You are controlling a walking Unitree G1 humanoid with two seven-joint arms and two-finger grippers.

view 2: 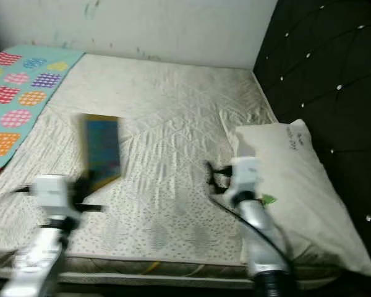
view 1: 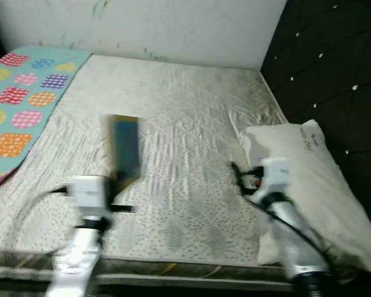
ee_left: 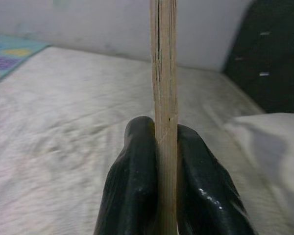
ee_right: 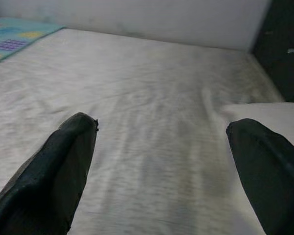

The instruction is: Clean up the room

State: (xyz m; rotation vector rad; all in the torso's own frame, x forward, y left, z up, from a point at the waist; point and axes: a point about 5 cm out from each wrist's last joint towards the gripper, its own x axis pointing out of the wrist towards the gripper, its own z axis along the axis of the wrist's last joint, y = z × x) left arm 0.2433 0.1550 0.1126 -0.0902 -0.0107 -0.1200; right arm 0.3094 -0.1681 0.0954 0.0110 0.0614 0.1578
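book point(view 1: 125, 151) upright, clamped in L claw point(ee_left: 159, 142)

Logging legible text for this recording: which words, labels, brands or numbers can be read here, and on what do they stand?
Nothing can be read.
Pillow: dark printed marks near its upper end, too blurred to read.
Book, held upright in the left tool: blue cover, no lettering discernible.
Patterned blanket: coloured checked patches, no words.
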